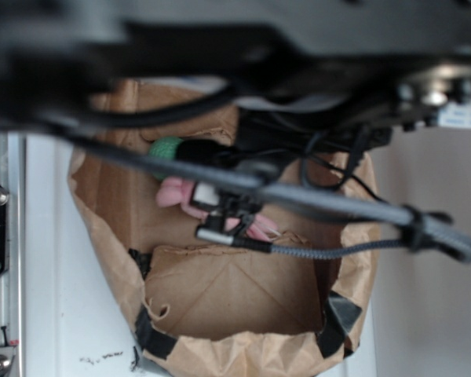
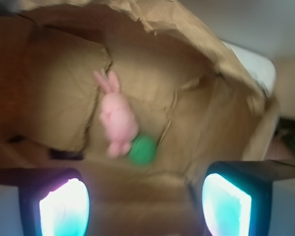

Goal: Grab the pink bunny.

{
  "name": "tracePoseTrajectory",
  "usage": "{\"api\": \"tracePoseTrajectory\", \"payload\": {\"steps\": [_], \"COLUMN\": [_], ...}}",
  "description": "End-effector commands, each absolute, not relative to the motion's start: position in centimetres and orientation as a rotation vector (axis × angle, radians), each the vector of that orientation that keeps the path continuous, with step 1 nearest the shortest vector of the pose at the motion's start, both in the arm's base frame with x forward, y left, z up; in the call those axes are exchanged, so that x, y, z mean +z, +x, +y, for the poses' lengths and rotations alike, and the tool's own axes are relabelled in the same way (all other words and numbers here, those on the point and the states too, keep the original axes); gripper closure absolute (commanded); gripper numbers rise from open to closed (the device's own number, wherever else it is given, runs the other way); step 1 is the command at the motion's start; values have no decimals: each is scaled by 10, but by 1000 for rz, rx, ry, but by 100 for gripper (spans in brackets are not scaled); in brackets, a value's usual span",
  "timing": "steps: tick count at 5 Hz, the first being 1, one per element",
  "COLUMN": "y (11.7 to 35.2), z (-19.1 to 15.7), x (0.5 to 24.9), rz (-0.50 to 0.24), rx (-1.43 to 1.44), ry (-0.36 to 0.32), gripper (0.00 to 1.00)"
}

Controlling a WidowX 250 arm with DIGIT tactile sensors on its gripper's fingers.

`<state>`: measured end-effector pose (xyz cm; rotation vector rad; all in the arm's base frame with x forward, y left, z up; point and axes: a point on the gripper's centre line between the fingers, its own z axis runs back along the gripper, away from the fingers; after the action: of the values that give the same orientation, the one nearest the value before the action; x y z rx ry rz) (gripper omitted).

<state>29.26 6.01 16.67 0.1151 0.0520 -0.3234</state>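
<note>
The pink bunny (image 2: 116, 119) lies on the floor of an open brown paper bag (image 2: 49, 98), ears pointing away from me. A green ball (image 2: 142, 150) sits right beside its lower end. In the wrist view my gripper (image 2: 145, 206) hangs above the bag's opening, short of the bunny, its two glowing pads (image 2: 64, 209) far apart with nothing between them. In the exterior view the arm and cables cover much of the bag (image 1: 220, 298); only part of the bunny (image 1: 177, 192) and of the green ball (image 1: 165, 148) shows past them.
The bag's crumpled walls (image 2: 196, 44) rise around the toys on all sides. Black tape patches (image 1: 153, 334) mark its lower corners. The bag stands on a white surface (image 1: 55, 275) beside a metal rail (image 1: 0, 259).
</note>
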Motion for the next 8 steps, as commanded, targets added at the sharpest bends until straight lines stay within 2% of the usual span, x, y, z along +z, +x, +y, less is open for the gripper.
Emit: {"api": "tracePoseTrajectory", "payload": {"steps": [1,2,3,4,7,8], "y": [290,265,253,250,250,243], "z": [37,21,10,3,3,-1], "x": [155,153,151,152,152,140], "rz": [-56,-82,-108,-140,-140,-154], "rx": [-580,-652,-668,-692,-692,-765], "ry": [128,81,71,121,121,93], "gripper": [0,0,0,0,0,0]}}
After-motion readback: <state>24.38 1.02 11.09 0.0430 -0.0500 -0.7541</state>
